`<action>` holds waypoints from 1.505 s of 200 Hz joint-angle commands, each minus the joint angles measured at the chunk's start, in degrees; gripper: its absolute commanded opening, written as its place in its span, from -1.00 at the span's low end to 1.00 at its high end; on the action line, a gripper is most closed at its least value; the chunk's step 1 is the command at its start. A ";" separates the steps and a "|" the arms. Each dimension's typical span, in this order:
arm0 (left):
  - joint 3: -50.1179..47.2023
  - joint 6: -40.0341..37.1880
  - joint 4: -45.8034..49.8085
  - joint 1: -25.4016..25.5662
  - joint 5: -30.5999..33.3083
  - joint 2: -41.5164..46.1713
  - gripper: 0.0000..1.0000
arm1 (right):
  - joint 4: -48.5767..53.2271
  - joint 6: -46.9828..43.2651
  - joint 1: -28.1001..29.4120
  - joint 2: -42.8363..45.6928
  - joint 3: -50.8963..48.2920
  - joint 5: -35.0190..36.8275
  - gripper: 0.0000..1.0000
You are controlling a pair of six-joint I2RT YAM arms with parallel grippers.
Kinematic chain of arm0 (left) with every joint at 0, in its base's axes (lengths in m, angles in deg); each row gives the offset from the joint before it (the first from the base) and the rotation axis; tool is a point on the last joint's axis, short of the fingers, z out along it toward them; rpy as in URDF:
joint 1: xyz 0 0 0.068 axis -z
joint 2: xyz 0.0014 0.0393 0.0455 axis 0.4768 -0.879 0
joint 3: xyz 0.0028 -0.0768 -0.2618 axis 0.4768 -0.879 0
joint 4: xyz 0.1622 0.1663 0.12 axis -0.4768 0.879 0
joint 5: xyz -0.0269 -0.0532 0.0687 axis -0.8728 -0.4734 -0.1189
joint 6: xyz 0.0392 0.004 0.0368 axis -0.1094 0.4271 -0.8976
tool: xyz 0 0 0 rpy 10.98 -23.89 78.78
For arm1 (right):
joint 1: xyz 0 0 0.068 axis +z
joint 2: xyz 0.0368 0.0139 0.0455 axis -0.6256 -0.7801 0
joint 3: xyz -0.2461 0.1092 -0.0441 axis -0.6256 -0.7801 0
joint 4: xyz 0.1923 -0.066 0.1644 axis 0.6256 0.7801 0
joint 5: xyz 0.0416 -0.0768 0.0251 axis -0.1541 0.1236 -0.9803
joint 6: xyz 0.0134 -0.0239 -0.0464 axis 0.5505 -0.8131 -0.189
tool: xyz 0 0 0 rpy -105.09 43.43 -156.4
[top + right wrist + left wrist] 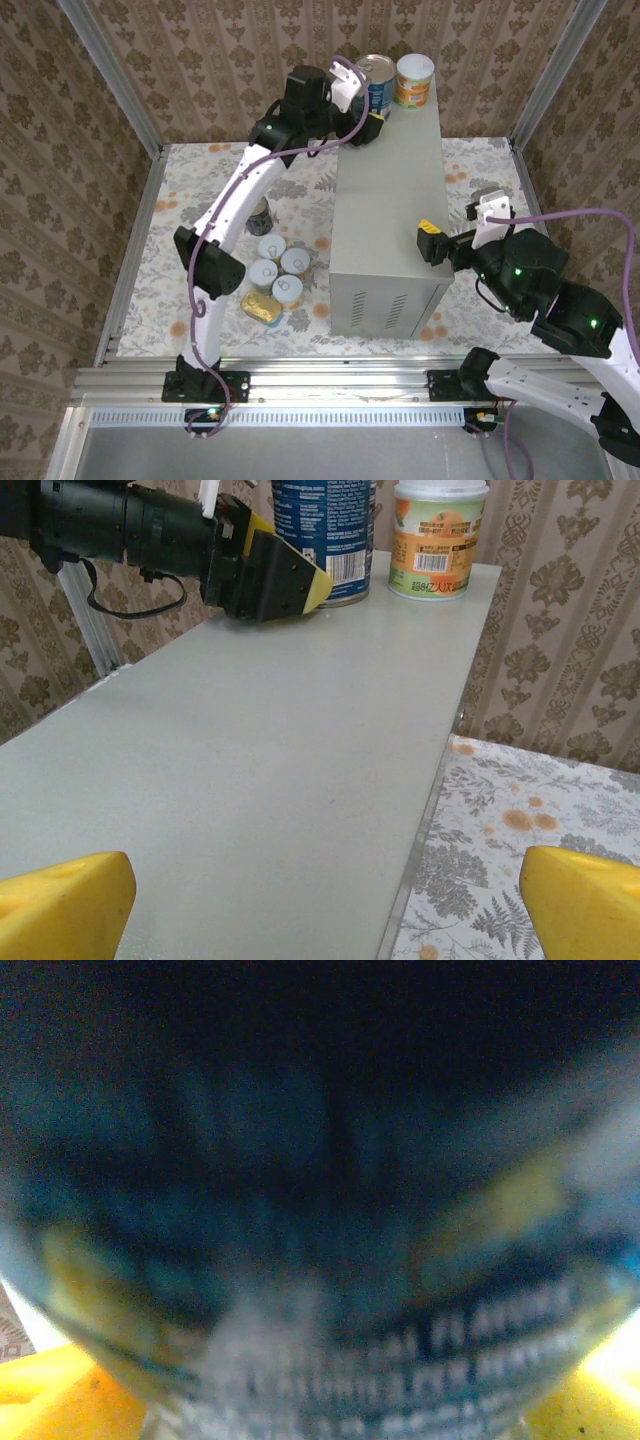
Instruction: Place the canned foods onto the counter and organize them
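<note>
A tall blue-labelled silver-topped can (325,530) is being placed at the far left corner of the pale grey metal counter (390,200), beside a short orange white-lidded can (440,540). It is being straddled by the left gripper (372,112); clamped or released cannot be told. The right gripper (320,900) is being held apart, empty. Next, a clean withdrawal is probably being called for

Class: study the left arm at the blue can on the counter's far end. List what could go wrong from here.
1. The left gripper has its jaws either side of the blue can, which stands close to the orange can; a crooked retreat could tip one into the other.
2. Both stand near the far end of the counter, so a nudge might push one off.
3. Reaching for the floor cans, clustered tightly, could knock neighbours over.
</note>
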 commanded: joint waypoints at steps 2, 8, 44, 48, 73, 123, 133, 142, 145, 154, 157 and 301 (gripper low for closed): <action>-2.45 -1.04 -1.76 -0.51 1.54 3.60 0.79 | 0.25 0.76 -0.36 0.94 -0.59 1.33 1.00; -3.26 -1.05 -2.05 -0.43 1.74 4.09 0.79 | 0.17 0.77 -0.34 0.94 -0.70 1.38 1.00; -8.64 -1.29 -5.15 -0.50 2.33 6.98 0.81 | -0.14 0.86 -0.31 1.00 -1.04 1.15 1.00; -8.82 -1.29 -5.46 -0.51 2.32 7.05 0.81 | -0.14 0.85 -0.30 0.99 -1.10 1.19 1.00; -7.55 -0.85 -5.79 -0.61 1.88 6.30 0.80 | -0.02 1.08 -0.36 1.11 -1.04 1.09 1.00; -2.57 0.31 -5.96 -0.82 2.88 2.79 0.66 | 0.44 2.11 -0.29 2.34 -1.65 1.06 1.00; -1.90 0.46 -6.11 -0.79 3.01 2.21 0.58 | 0.53 2.17 -0.31 2.59 -1.75 1.14 1.00; -1.20 0.56 -6.23 -0.87 3.02 1.61 0.50 | 0.73 2.17 -0.29 2.71 -1.83 1.25 1.00; -0.98 0.67 -6.18 -0.87 3.04 1.41 0.48 | 0.75 2.18 -0.30 2.70 -1.83 1.23 1.00; -0.07 0.73 -6.16 -0.96 3.27 0.79 0.46 | 0.85 2.18 -0.33 2.70 -1.83 1.35 1.00; 0.18 0.75 -6.10 -0.96 3.36 0.50 0.45 | 0.93 2.18 -0.31 2.74 -1.83 1.32 1.00; 9.51 1.68 -4.08 -2.81 2.07 -6.16 0.46 | 0.72 1.40 -0.29 2.20 -1.84 1.32 1.00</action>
